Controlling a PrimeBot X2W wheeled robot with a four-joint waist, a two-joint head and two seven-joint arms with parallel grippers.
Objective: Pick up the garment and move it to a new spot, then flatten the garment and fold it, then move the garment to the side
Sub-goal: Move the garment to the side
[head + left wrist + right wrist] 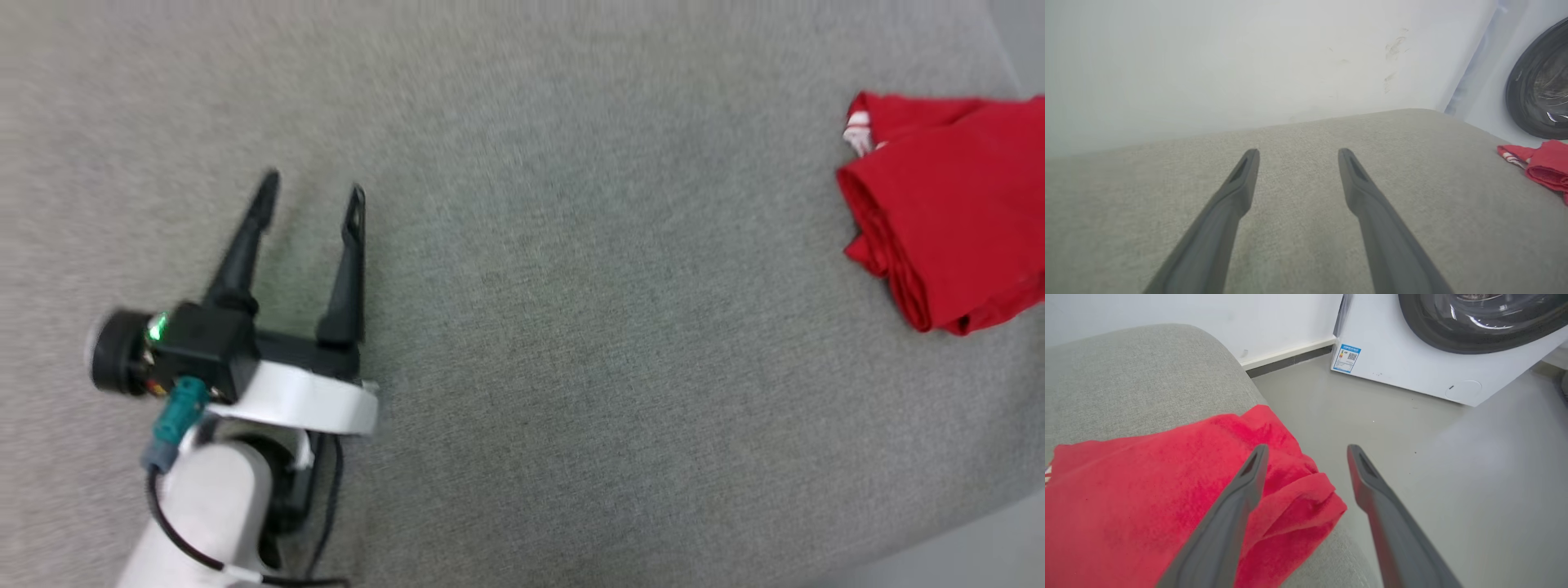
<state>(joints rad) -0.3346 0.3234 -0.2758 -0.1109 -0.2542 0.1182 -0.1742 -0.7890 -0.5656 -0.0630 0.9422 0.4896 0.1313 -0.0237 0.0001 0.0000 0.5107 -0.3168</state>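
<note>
The garment (955, 220) is a red folded bundle with a bit of striped trim, lying at the right edge of the grey cushion (571, 245). It also appears as a red heap, the garment (1547, 167), at the far right of the left wrist view. My left gripper (314, 192) hovers open over bare cushion at the left, far from the cloth, its jaws empty (1296, 155). My right gripper (1306, 451) stands open just above the garment (1147, 490) at the cushion's corner, nothing between its fingers.
A white washing machine (1412, 363) with a dark round door stands on the grey floor (1453, 477) beyond the cushion's right edge. A white wall (1249, 61) runs behind the cushion.
</note>
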